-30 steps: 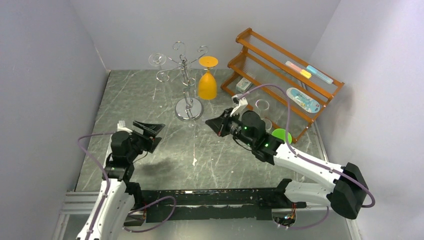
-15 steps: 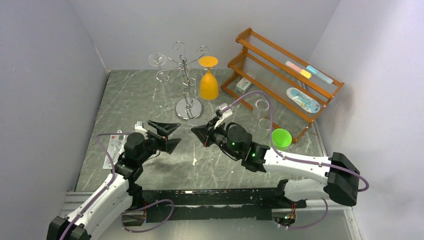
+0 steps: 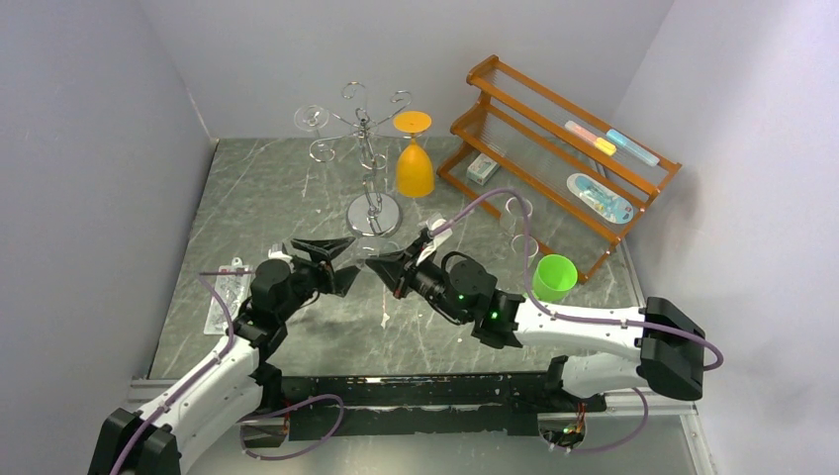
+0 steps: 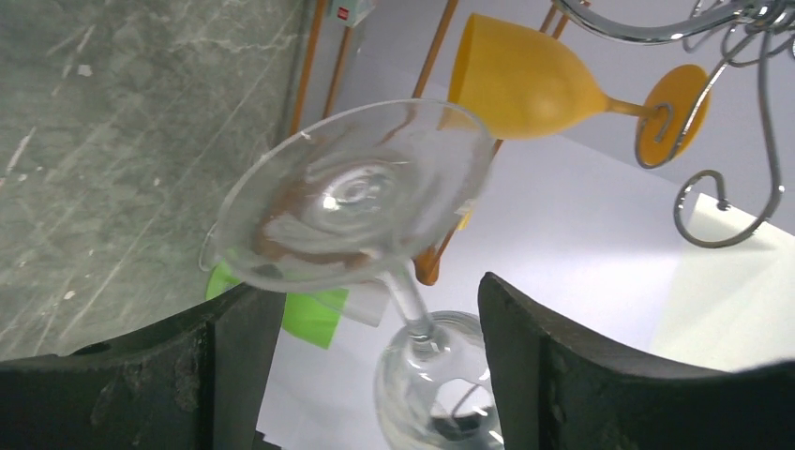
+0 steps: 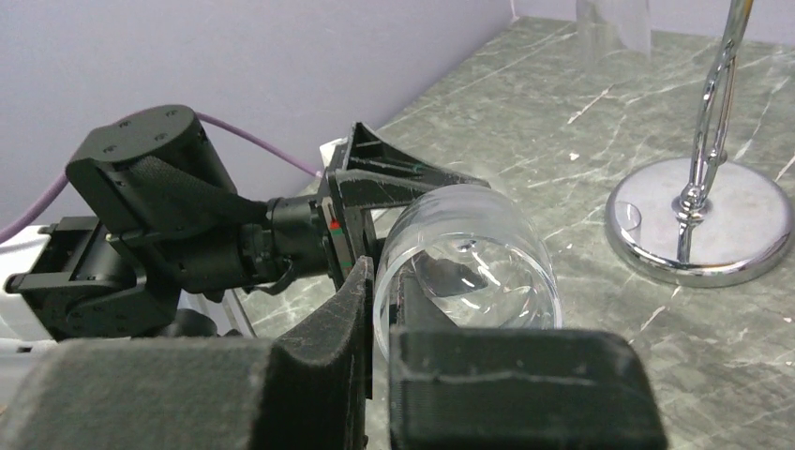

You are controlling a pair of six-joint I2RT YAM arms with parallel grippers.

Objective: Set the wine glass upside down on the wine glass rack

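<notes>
Mid-table, nearest us: we find the two grippers nose to nose. The right gripper (image 3: 384, 272) is clamped on the glass (image 5: 469, 253), its fingers pinched on the bowl's wall at the rim. The glass lies roughly level above the table (image 3: 277, 188), foot pointing at the left arm.

The left gripper (image 4: 375, 300) is spread wide, with one finger (image 4: 234, 366) on either side of the foot. We cannot tell whether either finger touches it. The stem runs from the foot back to the bowl, between the fingers.

Left of the left arm we note a flat packet (image 3: 223, 297) on the table. Behind the right arm stands a green cup (image 3: 554, 277).

Farther back is the rack (image 3: 373, 213), well apart from the glass. An orange glass (image 3: 412, 168) hangs on it upside down, its foot caught in a right-hand arm.

Far right, against the wall, we see a wooden shelf (image 3: 554, 148) with small items on its slats.
</notes>
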